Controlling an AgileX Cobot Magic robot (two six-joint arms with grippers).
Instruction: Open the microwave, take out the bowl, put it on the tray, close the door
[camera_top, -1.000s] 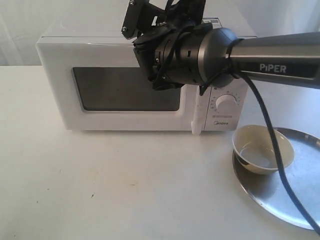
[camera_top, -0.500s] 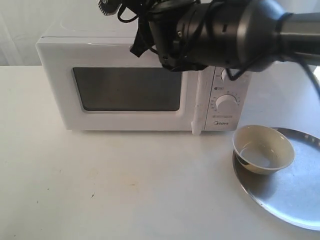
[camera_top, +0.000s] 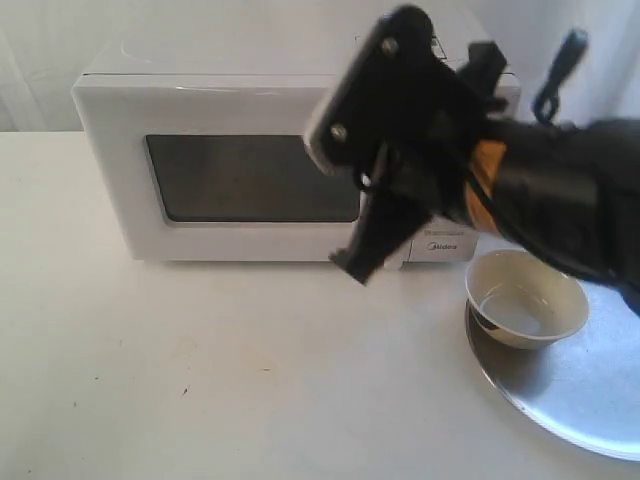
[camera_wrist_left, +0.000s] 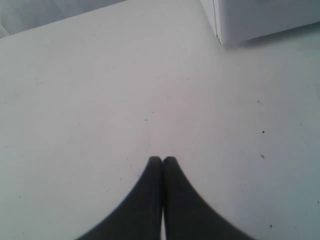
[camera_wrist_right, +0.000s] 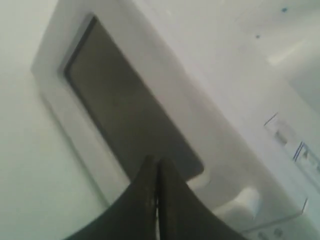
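Note:
The white microwave (camera_top: 200, 100) stands at the back of the table with its door (camera_top: 250, 178) closed. My right gripper (camera_top: 358, 270) hangs shut in front of the door's handle side, hiding most of the handle and the dials. In the right wrist view its fingertips (camera_wrist_right: 156, 162) are pressed together, empty, over the dark window (camera_wrist_right: 120, 110), with the handle (camera_wrist_right: 242, 200) beside them. The cream bowl (camera_top: 527, 300) sits upright on the silver tray (camera_top: 590, 400) at the right. My left gripper (camera_wrist_left: 162, 160) is shut above bare table, near a corner of the microwave (camera_wrist_left: 250, 20).
The white table (camera_top: 200, 360) spreads in front of the microwave. The right arm's bulky black body (camera_top: 540, 200) fills the space above the bowl and the tray. A white curtain hangs behind.
The right arm has swung from above the microwave's top down and toward the right, and its gripper now points downward before the handle. Bowl, tray and door have not moved.

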